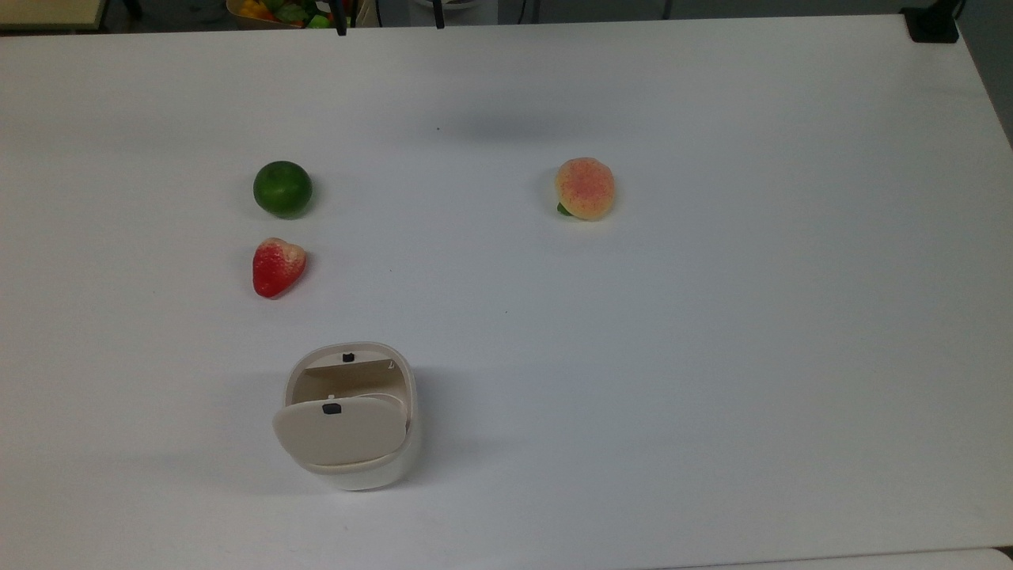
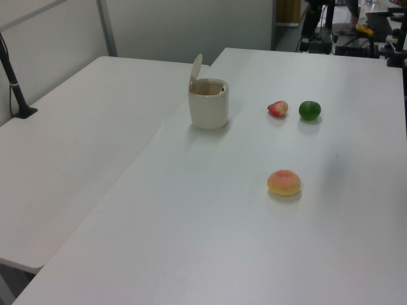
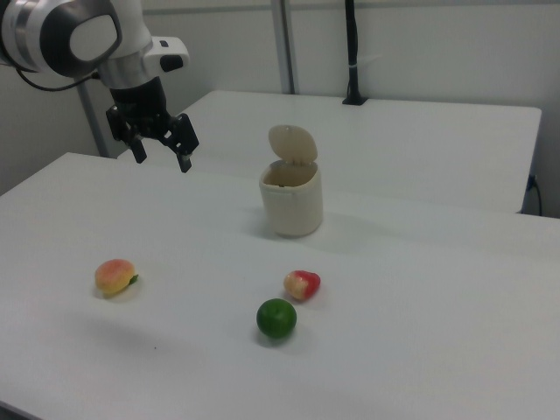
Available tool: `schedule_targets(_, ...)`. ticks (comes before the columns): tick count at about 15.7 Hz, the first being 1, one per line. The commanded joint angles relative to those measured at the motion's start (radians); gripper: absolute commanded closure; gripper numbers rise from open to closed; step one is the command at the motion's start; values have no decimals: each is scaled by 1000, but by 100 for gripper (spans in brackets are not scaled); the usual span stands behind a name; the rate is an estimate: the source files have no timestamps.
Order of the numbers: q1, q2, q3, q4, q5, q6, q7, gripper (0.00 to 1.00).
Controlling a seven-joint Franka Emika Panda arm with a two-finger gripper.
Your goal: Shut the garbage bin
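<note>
White worktop (image 1: 712, 356) carries the bin (image 1: 350, 416) near the top view's bottom edge, left of centre, its lid (image 3: 292, 143) tipped up and open. A strawberry (image 1: 277, 267) and lime (image 1: 282, 188) lie toward the top view's left edge, a peach (image 1: 585, 188) near the middle. In the right view the pincer (image 3: 160, 150) hangs above the worktop's far left corner, fingers apart, holding nothing.

No readable text, labels or numbers anywhere.
</note>
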Motion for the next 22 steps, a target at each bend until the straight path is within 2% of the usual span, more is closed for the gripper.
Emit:
schedule_targets(1,12,-8,-14,-3,15,-13,7,0)
schedule_targets(3,12,-8,-14,-3,15,-17,-2,3)
schedule_targets(6,12,-6,-13,-4,15,-9,-13,68)
schedule_targets(7,12,-2,-13,-4,15,-8,-16,86)
schedule_targets(8,12,-2,-13,-4,15,-8,-16,98)
schedule_targets(11,11,1,-13,-6,17,23,-4,100)
schedule_targets(14,-5,3,-13,-7,64,75,-7,100)
schedule_targets(16,-6,12,-14,-4,65,107,-13,100)
schedule_targets(22,-21,67,-13,0,66,404,-19,100)
